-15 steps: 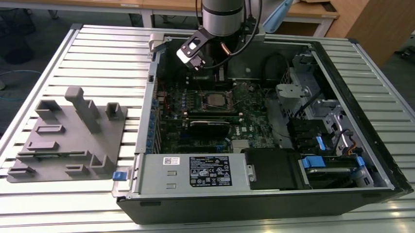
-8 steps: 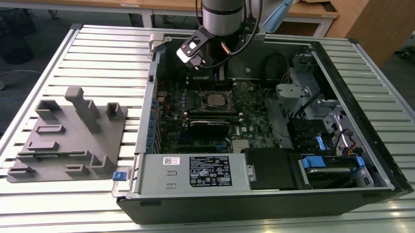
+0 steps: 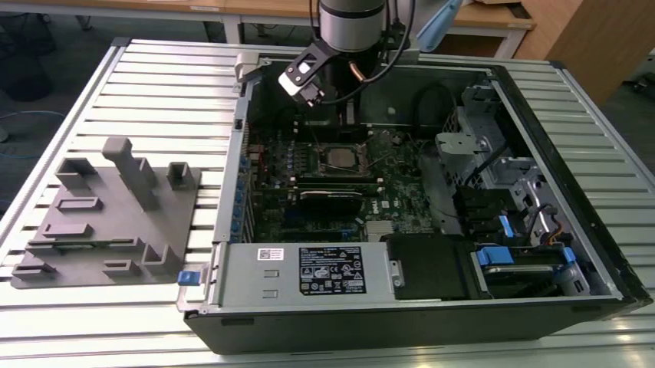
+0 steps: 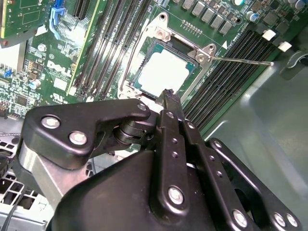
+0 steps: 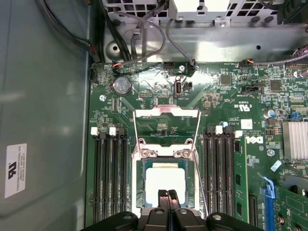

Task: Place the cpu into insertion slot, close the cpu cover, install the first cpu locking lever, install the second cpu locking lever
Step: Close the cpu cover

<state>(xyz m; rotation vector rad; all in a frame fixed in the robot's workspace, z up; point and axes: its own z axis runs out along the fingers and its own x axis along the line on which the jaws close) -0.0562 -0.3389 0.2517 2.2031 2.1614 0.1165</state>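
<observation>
**One chip seated, cover open**

One slatted table [image 3: 153, 77] carries the open case [image 3: 409, 326], laid on its side so the board [image 3: 409, 192] faces up to the arm; a grey tray [image 3: 113, 222] lies beside the case on the exterior view's left. The gripper [image 5: 167, 195] hangs low inside the case, over the slot [image 5: 141, 187]; in both wrist views its fingers are pressed together with nothing between them, which I judge suits pushing or hooking rather than carrying. The cover [image 5: 166, 113] is swung back on its hinge, away from the slot, and that leaves the socket bare from above; the cpu [image 5: 166, 180] lies flat inside the slot, square to its rim, so the first step looks done. The fingertips hover above the cpu, with a gap below them. One lever [image 4: 240, 60], a thin rod, stands loose across the memory slots [image 4: 226, 77]; it is unlatched, as it must be while the cover is up; closing the cover and locking the levers are not yet done.
</observation>
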